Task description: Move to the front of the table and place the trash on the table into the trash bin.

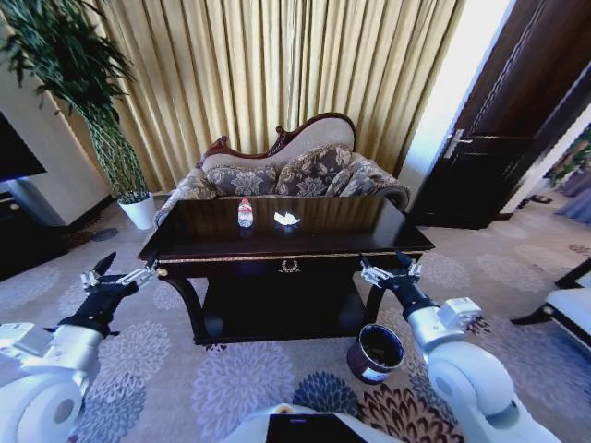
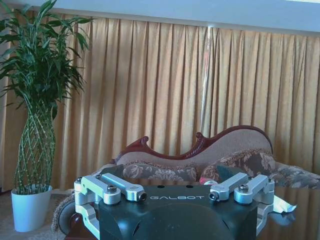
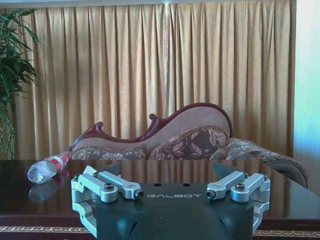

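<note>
Table: a large dark glossy wooden rectangular table with gold trim (image 1: 323, 235) stands on patterned floral carpet (image 1: 231, 378), with a gold emblem on its front and a lower shelf beneath.
Room: a patterned sofa with a carved dark wood back (image 1: 286, 166) sits just behind the table, before long golden curtains (image 1: 277, 65). A tall green plant in a white pot (image 1: 138, 210) stands off the table's left end; a dark wooden door (image 1: 517, 120) is on the right.
Bin: a small round dark brown trash bin with a shiny rim (image 1: 375, 353) stands on the carpet beside the table's front right leg, upright, its open top facing up; what lies inside I cannot tell.
Bottle: a small clear plastic bottle with a red-and-white label (image 1: 245, 212) is on the tabletop left of centre; the right wrist view shows it lying on its side (image 3: 47, 168).
Paper: a crumpled white paper piece (image 1: 287, 218) lies near the middle of the tabletop, just right of the bottle, apart from it.
Left gripper (image 1: 118, 275): held in the air off the table's front left corner, jaws spread and empty.
Right gripper (image 1: 391, 269): held before the table's front right edge, above the bin, jaws spread and empty.
</note>
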Available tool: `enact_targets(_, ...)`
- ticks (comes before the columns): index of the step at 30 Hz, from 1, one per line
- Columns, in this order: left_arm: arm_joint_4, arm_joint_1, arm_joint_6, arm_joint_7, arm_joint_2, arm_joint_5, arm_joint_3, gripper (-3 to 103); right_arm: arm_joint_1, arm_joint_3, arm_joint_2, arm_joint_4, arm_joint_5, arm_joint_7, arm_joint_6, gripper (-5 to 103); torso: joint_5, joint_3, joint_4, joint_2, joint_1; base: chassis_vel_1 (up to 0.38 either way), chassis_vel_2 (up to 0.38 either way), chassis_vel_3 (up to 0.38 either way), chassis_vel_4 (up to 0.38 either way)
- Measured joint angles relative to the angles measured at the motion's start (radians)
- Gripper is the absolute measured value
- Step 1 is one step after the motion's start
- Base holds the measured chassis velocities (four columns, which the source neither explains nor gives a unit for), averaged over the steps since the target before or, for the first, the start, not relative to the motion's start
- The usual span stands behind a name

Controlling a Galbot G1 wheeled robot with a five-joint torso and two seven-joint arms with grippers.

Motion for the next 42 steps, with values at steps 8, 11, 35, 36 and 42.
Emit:
enact_targets(8, 0.0, 0.008, 0.001, 0.0, 0.0, 0.001, -0.002, 100, 0.001, -0.001, 0.001, 0.002, -0.01, 0.0, 0.0, 100, -0.0001, 0.0, 0.0, 0.0, 0.0, -0.11, 0.116, 0.106, -0.1)
enact_targets(11, 0.0, 0.007, 0.002, 0.0, 0.0, 0.003, 0.003, 100, 0.001, -0.002, 0.001, 0.002, -0.012, 0.0, 0.0, 100, 0.0, 0.0, 0.0, 0.0, 0.0, -0.199, 0.18, 0.19, -0.188)
enact_targets(35, 0.0, 0.013, 0.002, 0.003, -0.002, 0.005, 0.003, 100, 0.042, -0.044, -0.13, -0.009, 0.132, 0.02, -0.011, 100, 0.0, 0.0, 0.0001, 0.0, -0.001, -0.134, 0.136, 0.132, -0.133)
enact_targets(36, 0.0, 0.013, 0.002, 0.003, -0.003, 0.005, 0.003, 100, 0.062, -0.051, -0.152, -0.012, 0.168, 0.029, -0.028, 100, 0.0001, 0.0, 0.0, 0.0, -0.001, 0.0, 0.0, 0.0, 0.0)
enact_targets(42, 0.0, 0.012, -0.003, 0.002, -0.013, 0.005, 0.004, 100, 0.15, -0.071, -0.257, -0.045, 0.274, 0.036, -0.09, 100, -0.0001, 0.0, 0.0, 0.0, 0.0, 0.0, 0.0, 0.0, 0.0)
